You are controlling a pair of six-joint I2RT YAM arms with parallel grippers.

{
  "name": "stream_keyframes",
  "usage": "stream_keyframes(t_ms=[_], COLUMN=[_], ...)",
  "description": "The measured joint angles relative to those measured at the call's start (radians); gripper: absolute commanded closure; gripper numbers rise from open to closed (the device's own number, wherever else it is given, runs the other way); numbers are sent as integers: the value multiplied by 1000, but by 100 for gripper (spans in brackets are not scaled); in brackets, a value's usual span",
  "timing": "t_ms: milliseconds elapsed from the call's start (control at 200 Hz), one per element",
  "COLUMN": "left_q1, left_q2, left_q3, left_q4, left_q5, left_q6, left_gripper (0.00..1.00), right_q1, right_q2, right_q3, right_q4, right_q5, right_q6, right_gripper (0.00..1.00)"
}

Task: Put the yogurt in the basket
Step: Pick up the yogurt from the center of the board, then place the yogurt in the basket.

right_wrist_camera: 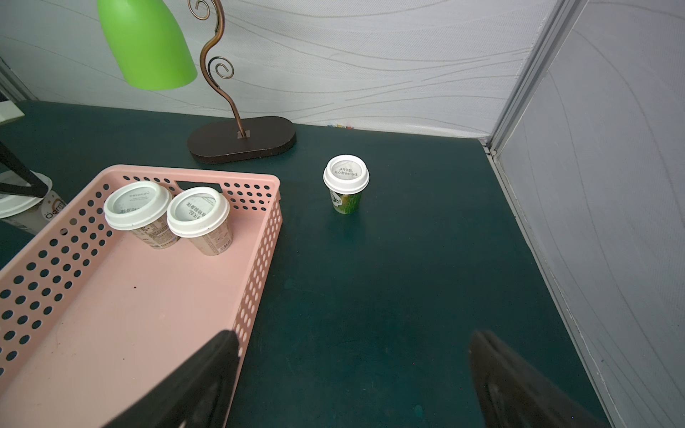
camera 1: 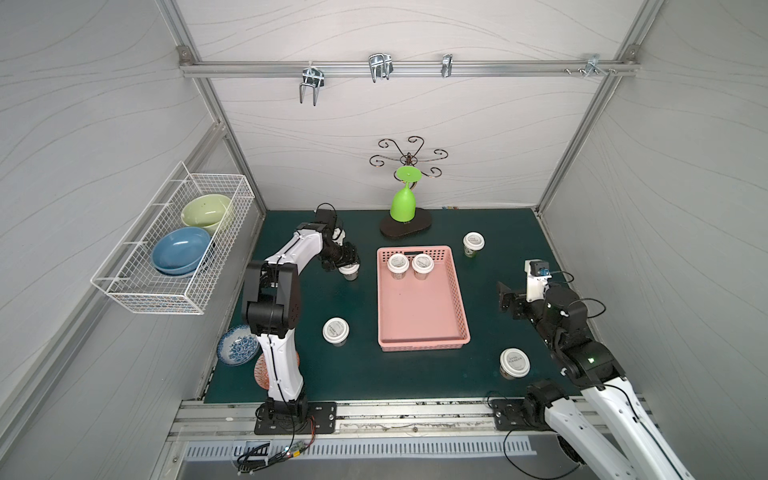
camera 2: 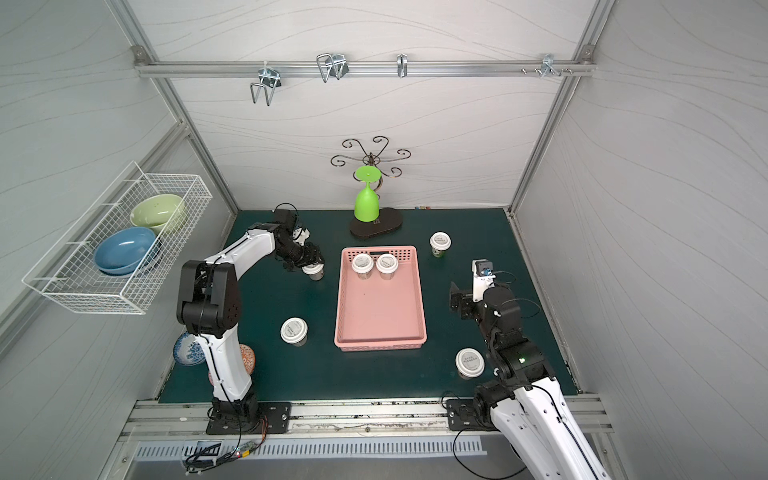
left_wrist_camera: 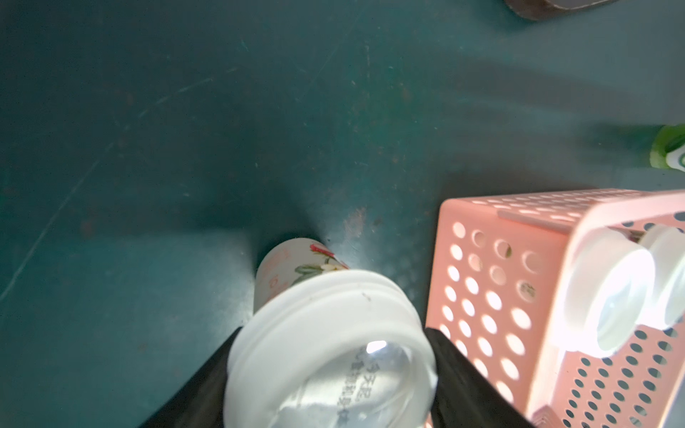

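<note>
Pink basket (camera 1: 422, 307) sat just right of the cup (left_wrist_camera: 315, 315) clamped by the left gripper (left_wrist_camera: 333, 337); a high lift looked needed to clear its wall.

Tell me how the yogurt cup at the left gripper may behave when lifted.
The yogurt cup narrows under a wide lid, so it probably tips easily. Its smooth lid may slip or pop off in the left gripper.
</note>
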Motion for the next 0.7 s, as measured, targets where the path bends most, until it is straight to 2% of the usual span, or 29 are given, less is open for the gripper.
stream_keyframes(t_ms=[275,450,700], left_q1=[-2,-35,-119], left_q2=[-208,-339,-370], left_q3=[-93,-132,-160], left_q4=[13,38,44], left_q5=[33,66,102], left_q6=[-19,-21,-34], left_gripper=[27,27,27], right_q1=[1,3,3], right_q2=[3,13,20], right_q3=[0,-1,-3], right_q4=[1,6,8], right_q5=[4,5,6], right_q6=[-9,-13,-14], right_gripper=[1,1,1])
